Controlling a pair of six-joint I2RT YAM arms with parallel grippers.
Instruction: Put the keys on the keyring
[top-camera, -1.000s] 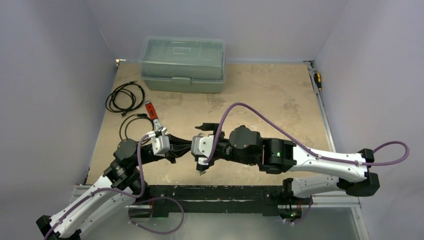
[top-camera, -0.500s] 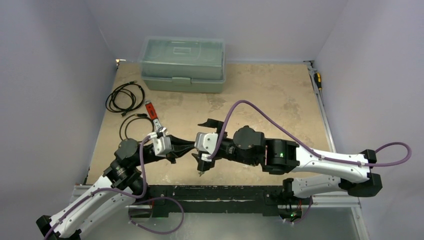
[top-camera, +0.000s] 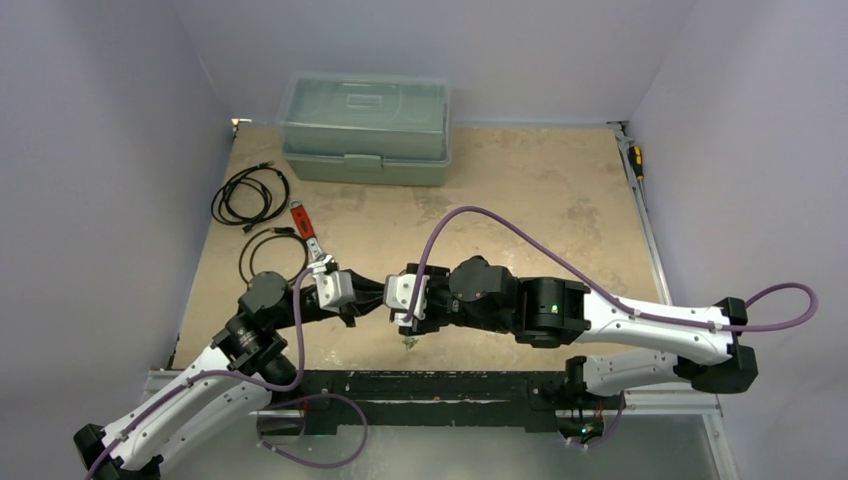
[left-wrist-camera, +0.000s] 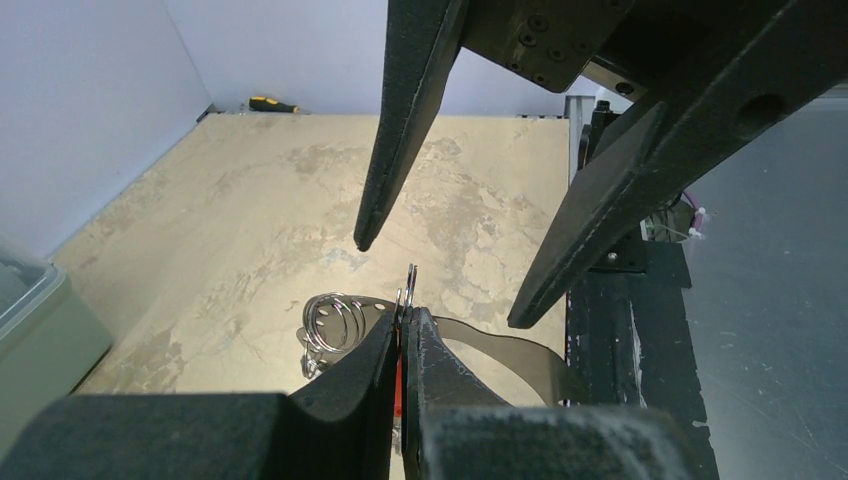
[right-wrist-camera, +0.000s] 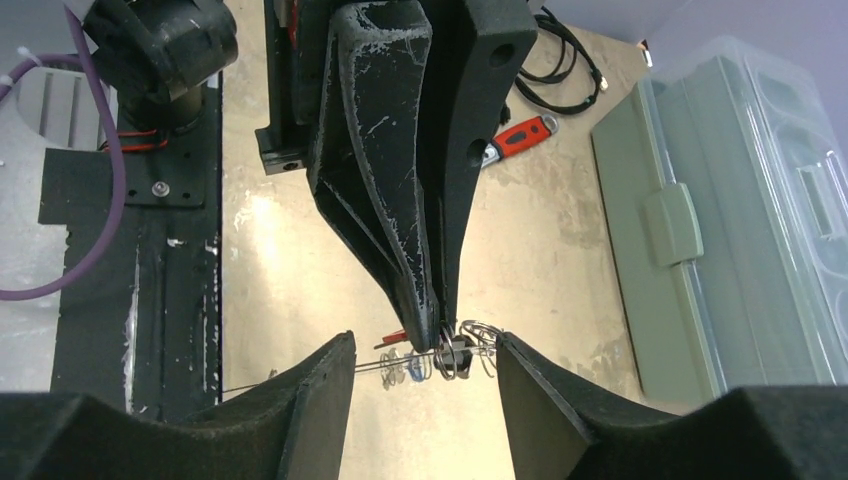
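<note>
The left arm reaches forward and to the right, held high above the table, and the left gripper has its fingers pressed together on the keyring. The right arm stretches leftward along the near edge, so that the right gripper meets the left one tip to tip. Its fingers stand spread, straddling the left fingertips with a gap on each side.

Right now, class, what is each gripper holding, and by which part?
The left gripper pinches the bunch of keys and rings between its fingertips; which piece it grips cannot be told. The right gripper is open and grips nothing.
</note>
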